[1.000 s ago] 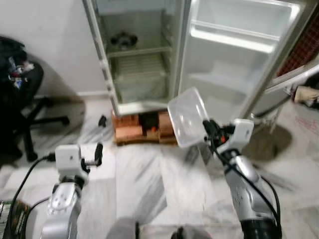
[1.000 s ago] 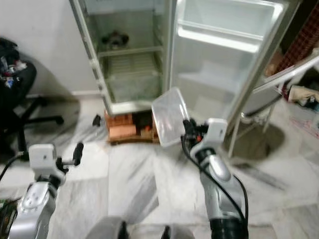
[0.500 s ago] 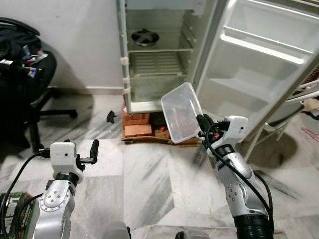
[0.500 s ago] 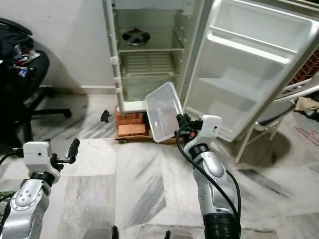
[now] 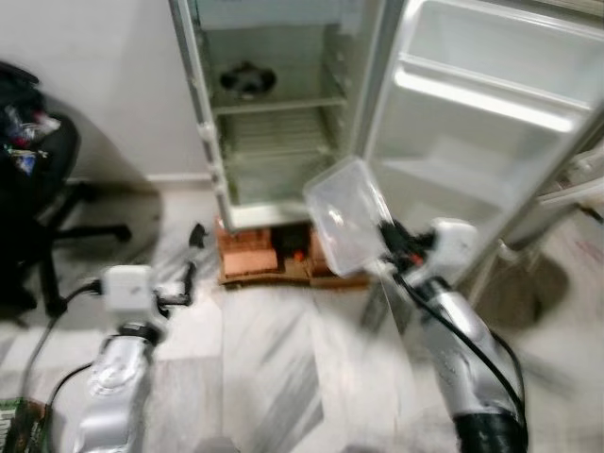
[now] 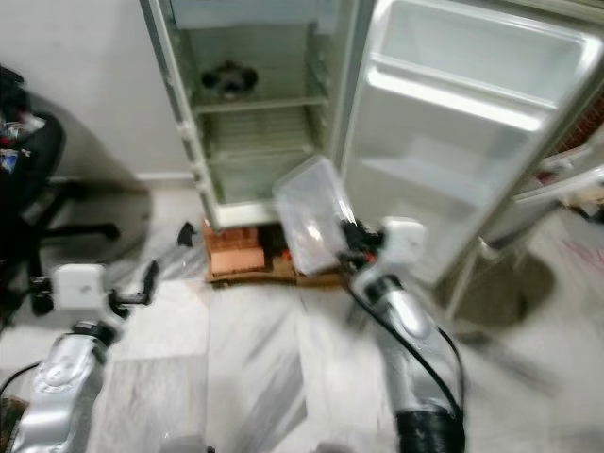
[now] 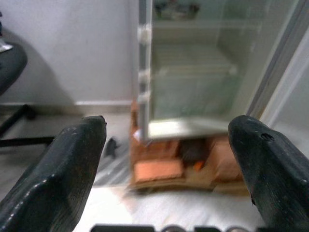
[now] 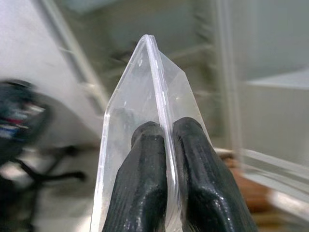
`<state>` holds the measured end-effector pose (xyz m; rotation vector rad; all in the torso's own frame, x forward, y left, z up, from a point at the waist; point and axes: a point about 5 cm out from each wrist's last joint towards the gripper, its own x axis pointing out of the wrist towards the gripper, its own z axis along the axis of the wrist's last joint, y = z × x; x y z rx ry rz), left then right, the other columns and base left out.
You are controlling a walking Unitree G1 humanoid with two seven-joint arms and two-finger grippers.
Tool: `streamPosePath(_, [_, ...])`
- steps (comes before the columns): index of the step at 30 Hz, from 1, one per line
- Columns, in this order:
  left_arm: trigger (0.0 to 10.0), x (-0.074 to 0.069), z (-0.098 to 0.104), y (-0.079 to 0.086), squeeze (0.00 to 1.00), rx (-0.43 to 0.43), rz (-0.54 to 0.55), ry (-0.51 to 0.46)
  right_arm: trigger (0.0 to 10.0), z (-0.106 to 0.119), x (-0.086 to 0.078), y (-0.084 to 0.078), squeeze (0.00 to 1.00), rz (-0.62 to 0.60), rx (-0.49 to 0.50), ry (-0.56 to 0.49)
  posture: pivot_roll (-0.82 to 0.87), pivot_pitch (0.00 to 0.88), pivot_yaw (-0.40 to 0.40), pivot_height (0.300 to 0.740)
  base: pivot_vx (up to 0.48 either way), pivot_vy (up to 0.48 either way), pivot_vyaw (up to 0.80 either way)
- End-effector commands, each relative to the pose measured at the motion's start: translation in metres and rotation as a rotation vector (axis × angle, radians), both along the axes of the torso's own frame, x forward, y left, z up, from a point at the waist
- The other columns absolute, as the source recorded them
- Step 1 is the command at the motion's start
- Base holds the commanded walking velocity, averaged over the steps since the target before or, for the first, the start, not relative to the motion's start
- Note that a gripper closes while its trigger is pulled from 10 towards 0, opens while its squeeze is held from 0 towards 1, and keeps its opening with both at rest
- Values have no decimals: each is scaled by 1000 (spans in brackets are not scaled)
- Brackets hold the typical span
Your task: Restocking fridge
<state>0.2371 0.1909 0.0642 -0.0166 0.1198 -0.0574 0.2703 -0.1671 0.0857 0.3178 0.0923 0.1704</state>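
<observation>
View had swung and blurred. Right gripper (image 5: 385, 247) stayed clamped on clear container (image 5: 343, 215), frame centre, nearer open fridge (image 5: 274, 113). Left gripper (image 7: 166, 159) idle, jaws wide. Approach underway.

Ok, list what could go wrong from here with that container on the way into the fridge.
The right gripper pinches only one thin wall of the clear plastic container, so it could slip or twist out while walking.

The container sticks out tilted in front of the arm, close to the open fridge door; it might clip the door edge.

The fridge stands raised on bricks, so a bump could unsettle it.
</observation>
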Motion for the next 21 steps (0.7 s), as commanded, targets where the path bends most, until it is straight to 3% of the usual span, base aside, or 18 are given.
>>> streamPosePath(1, [10000,-8,-4,19,0,38,56,28,10000,13,8,20,0,59,26,-55,104,72,-50,740,458,0,0])
streamPosePath(7, [10000,-9,-5,20,0,35,57,31,10000,12,9,22,0,64,27,-55,104,73,-48,740,444,0,0])
streamPosePath(21, [10000,-7,-5,19,0,36,55,32,10000,12,10,23,0,64,26,-57,102,77,-46,740,401,261,0])
